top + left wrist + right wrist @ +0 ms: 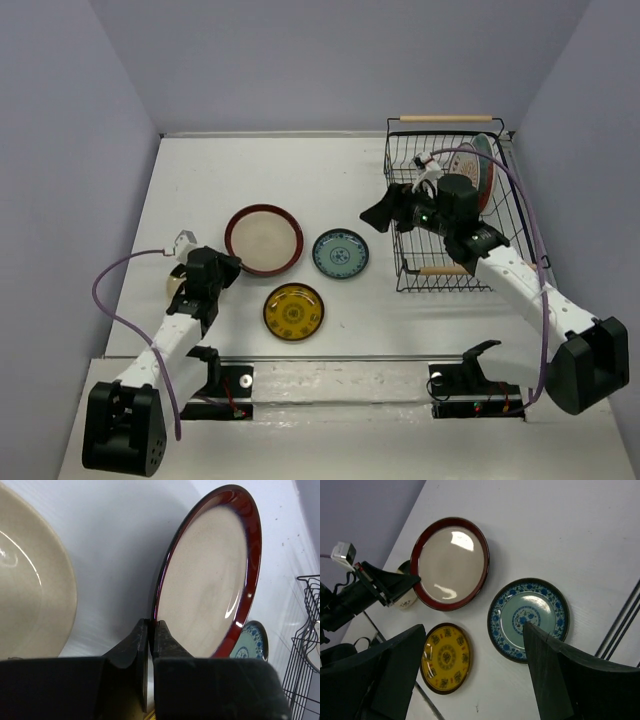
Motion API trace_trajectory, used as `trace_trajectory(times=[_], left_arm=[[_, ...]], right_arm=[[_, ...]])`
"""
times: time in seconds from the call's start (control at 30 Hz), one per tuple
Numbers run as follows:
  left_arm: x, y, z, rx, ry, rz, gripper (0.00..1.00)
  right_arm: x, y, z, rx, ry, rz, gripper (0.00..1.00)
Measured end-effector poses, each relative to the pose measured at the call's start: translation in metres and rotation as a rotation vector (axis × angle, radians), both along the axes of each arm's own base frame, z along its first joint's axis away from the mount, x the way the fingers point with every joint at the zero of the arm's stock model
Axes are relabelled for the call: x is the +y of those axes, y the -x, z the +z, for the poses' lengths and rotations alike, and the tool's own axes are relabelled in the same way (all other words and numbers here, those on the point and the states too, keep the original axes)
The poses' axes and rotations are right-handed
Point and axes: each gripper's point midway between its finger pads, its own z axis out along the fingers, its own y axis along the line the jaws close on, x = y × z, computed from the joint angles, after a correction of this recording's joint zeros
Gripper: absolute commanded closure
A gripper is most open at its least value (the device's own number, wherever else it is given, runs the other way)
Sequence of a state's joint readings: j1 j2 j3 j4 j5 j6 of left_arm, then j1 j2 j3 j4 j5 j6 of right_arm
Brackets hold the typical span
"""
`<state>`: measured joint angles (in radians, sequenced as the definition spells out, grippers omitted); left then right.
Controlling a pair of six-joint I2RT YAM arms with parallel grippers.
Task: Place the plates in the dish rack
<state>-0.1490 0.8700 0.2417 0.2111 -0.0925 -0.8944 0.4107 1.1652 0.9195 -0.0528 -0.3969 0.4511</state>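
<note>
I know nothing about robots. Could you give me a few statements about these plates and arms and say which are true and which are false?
1. The amber-yellow round patterned plate is already in the black wire dish rack. False: it lies flat on the white table, near the arm bases.
2. The right tool is open and empty. True.
3. The small teal-blue patterned plate lies between the large dark-red-rimmed cream plate and the rack. True.
4. The rack holds no plates. False: a teal-rimmed plate stands on edge near its far right corner.
</note>
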Motion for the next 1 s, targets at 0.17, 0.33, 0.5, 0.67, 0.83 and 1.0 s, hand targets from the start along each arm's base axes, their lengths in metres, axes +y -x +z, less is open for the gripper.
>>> trace_trajectory(times=[0.17,0.33,0.5,0.67,0.83,1.0], left_arm=[[0.001,-0.011,0.039,-0.096,-0.047,-0.026,0.95],[-0.012,-0.02,0.104,-0.263,-0.057,-0.119,0.95],[-0.039,-0.011,0.15,-0.394,-0.01,-0.276,0.95],[-0.057,0.002,0.155,-0.411,0.011,-0.395,0.95],[-0.072,0.013,0.152,-0.401,0.03,-0.497,0.95],[-0.078,0.019,0.154,-0.408,0.028,-0.552,0.58]], right_arm=[[0.026,0.004,-0.009,0.036,0.013,0.071,0.13],[0.056,0.004,-0.005,0.042,0.008,0.149,0.11],[0.08,0.001,-0.016,0.075,0.021,0.2,0.11],[0.096,0.002,-0.029,0.116,0.031,0.237,0.14],[0.113,0.01,-0.021,0.137,-0.042,0.306,0.44],[0.124,0.014,-0.009,0.166,-0.137,0.359,0.93]])
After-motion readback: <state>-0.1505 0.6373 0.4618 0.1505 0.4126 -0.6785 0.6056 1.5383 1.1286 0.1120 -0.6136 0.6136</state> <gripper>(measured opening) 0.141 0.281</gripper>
